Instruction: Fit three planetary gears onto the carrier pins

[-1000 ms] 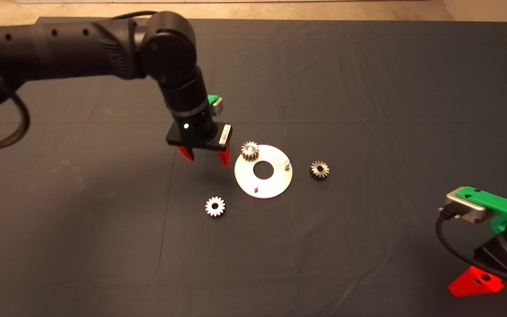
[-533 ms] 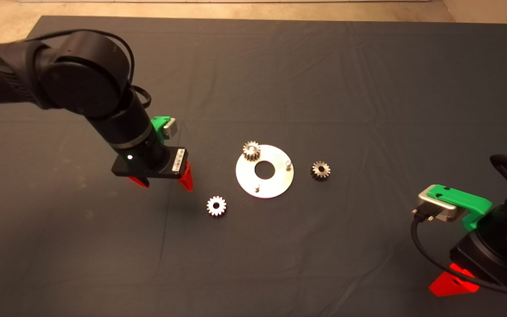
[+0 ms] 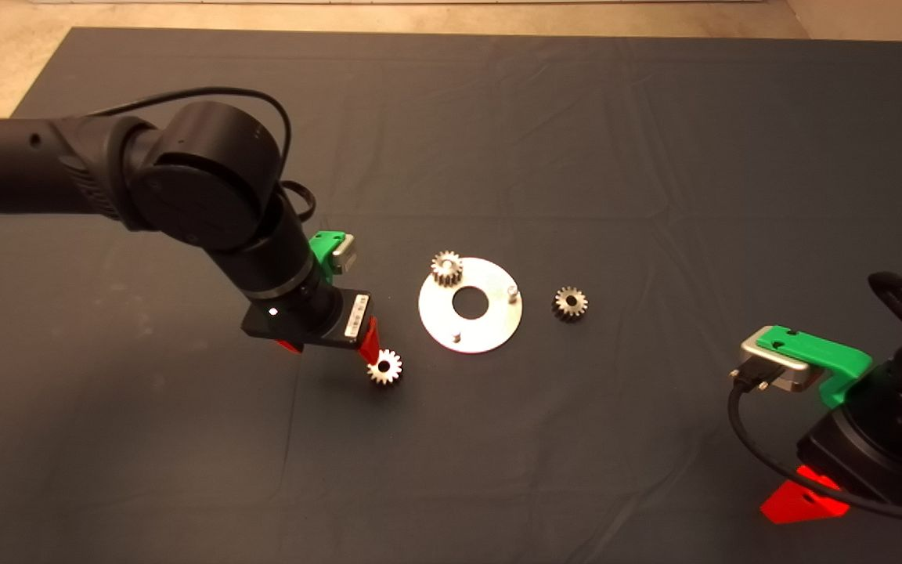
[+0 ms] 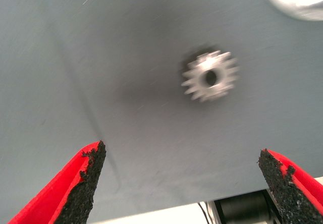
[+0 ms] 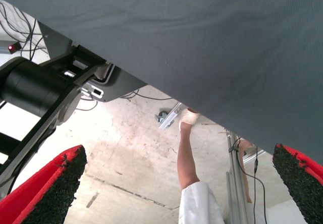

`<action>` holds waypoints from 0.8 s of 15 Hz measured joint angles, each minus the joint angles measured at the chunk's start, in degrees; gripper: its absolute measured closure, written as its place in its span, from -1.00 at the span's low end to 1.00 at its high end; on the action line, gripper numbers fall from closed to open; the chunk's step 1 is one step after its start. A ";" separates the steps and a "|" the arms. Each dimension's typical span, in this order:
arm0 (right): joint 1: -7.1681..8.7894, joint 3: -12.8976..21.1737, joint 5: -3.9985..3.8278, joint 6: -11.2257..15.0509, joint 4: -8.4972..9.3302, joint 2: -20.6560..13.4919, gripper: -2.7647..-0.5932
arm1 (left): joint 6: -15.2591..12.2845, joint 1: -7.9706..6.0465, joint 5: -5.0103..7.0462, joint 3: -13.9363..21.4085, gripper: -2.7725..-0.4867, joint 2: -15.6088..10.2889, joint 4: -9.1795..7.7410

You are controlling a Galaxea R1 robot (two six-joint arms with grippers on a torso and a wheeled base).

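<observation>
One planetary gear (image 3: 445, 268) is sitting on the carrier disc (image 3: 470, 305) at its far-left rim, over one of the pins. Two carrier pins are standing bare: one (image 3: 510, 292) at the disc's right rim, one (image 3: 456, 337) at its near rim. A second gear (image 3: 570, 303) is lying flat on the dark mat (image 3: 615, 157) just right of the disc, apart from it. The third gear (image 3: 384, 366) (image 4: 210, 76) is lying flat on the mat near the disc's lower left. The left gripper (image 3: 330, 348) (image 4: 179, 183) is hanging just beside this third gear, its red fingers (image 4: 83, 176) spread wide and holding nothing. The right gripper (image 3: 803, 501) (image 5: 179, 183) is waiting at the lower right edge, fingers likewise spread apart and empty; its wrist camera is showing the mat's edge, the floor and a person's leg (image 5: 187, 158).
</observation>
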 joint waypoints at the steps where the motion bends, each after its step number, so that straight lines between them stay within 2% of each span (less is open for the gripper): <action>1: -0.02 0.00 -0.10 0.00 0.00 0.00 -0.99 | 0.05 0.08 -0.02 0.14 -0.48 0.02 0.39; 3: 0.01 -0.02 -0.06 0.00 0.00 0.01 -0.99 | 0.16 0.71 0.07 0.12 -0.48 -0.05 0.50; 4: 0.00 -0.02 0.05 0.01 0.00 0.03 -0.99 | 0.17 1.05 0.09 0.12 -0.58 -0.05 0.61; 6: 0.00 0.00 0.00 0.02 0.00 0.00 -0.99 | 0.17 1.95 0.13 0.12 -0.61 0.33 1.64; 9: 0.00 0.00 -0.04 0.02 0.00 0.00 -0.99 | 0.22 3.75 -0.06 -0.12 -0.73 1.93 1.87; 12: -0.02 0.00 -0.02 0.02 0.00 0.00 -0.99 | 1.09 4.84 0.04 -3.08 -0.87 4.46 2.36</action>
